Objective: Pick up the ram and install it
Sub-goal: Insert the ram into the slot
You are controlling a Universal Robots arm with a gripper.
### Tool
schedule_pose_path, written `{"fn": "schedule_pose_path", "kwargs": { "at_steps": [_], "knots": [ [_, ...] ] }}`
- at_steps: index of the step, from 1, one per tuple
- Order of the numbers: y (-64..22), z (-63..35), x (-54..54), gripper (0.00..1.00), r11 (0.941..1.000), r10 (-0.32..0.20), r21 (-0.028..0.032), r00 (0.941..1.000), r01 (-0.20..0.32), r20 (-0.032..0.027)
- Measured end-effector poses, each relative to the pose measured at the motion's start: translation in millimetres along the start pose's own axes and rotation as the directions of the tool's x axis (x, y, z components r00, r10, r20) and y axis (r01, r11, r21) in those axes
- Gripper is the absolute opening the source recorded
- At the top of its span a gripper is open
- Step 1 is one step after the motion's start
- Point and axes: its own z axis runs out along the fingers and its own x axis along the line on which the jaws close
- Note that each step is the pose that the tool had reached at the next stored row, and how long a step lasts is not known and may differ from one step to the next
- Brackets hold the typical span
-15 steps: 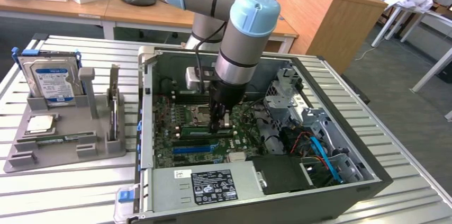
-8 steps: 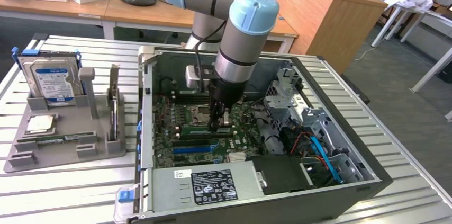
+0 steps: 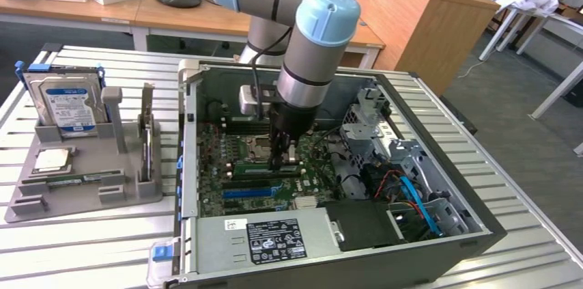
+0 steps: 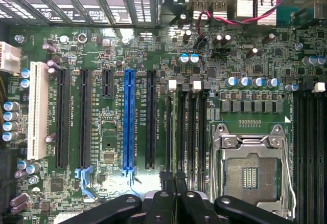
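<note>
The ram (image 3: 255, 169), a narrow green stick, stands on edge in a memory slot of the motherboard inside the open computer case (image 3: 482, 227). My gripper (image 3: 284, 163) reaches straight down into the case, and its dark fingers are shut on the stick's top edge near its middle. In the wrist view the gripper (image 4: 175, 179) shows its two fingertips pressed together, right over the row of memory slots (image 4: 186, 132) with white latches. A second, similar green stick (image 3: 78, 180) stands on edge in the grey tray (image 3: 82, 200) at the exterior view's left.
The tray also carries a silver hard drive (image 3: 68, 104) standing upright and a small square processor chip (image 3: 52, 160). An empty CPU socket (image 4: 250, 173) sits beside the memory slots. Drive cages and cables (image 3: 410, 193) crowd the case's side at the exterior view's right.
</note>
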Motion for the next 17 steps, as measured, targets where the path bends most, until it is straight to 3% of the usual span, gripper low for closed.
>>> {"fn": "schedule_pose_path", "kwargs": {
  "at_steps": [17],
  "knots": [
    [-0.7,-0.1,0.2,0.11,1.0,0.0,-0.0001,1.0,0.0,0.0011]
  ]
}}
